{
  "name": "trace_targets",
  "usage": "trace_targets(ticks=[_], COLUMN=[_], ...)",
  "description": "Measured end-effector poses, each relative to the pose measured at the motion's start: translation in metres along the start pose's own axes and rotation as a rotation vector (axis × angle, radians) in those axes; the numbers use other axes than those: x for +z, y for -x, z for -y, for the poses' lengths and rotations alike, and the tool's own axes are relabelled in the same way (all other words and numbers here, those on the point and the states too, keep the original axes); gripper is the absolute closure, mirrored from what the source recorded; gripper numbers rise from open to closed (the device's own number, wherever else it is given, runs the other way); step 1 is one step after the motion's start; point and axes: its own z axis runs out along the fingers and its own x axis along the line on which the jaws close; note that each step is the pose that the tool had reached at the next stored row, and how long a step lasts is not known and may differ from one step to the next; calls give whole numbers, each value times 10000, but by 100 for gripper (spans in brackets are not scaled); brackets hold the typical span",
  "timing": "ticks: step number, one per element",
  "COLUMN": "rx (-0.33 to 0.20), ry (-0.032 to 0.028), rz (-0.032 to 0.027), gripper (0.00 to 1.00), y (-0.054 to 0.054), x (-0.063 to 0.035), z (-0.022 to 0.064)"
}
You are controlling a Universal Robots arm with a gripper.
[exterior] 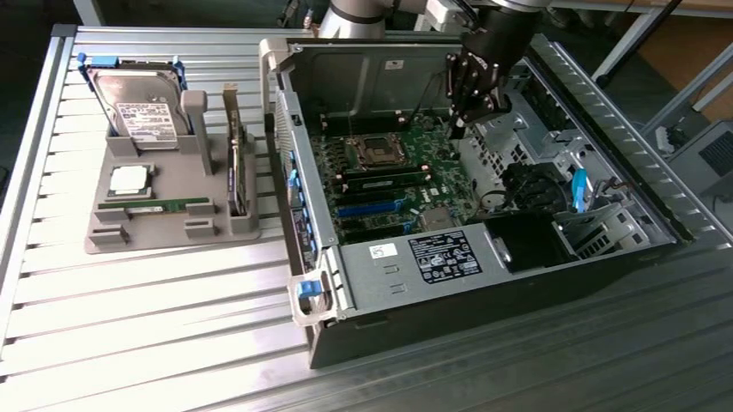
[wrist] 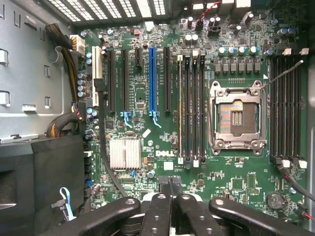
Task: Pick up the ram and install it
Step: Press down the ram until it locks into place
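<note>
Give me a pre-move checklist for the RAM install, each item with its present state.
1. Tool above the open computer case: ok.
2. Tool shut with nothing between its fingers: ok.
3. A ram stick lying in the grey holder on the exterior view's left, not picked up: not ok.
4. A ram stick sits in a slot beside the processor socket; fully latched: cannot tell.
5. Empty memory slots on the motherboard: ok.

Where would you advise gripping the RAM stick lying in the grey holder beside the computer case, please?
Grip the RAM stick across its thin faces near mid-length, coming straight down from above. It stands on edge in a slot of the grey holder, so its long upper edge looks freest; the processor chip sits close behind.
</note>
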Motion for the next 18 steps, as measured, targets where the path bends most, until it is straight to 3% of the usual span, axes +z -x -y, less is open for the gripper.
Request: trace_targets(ticks=[18], rx=[4016], ry=[498], rz=[139], gripper=[91], y=[5], x=[38], z=[1])
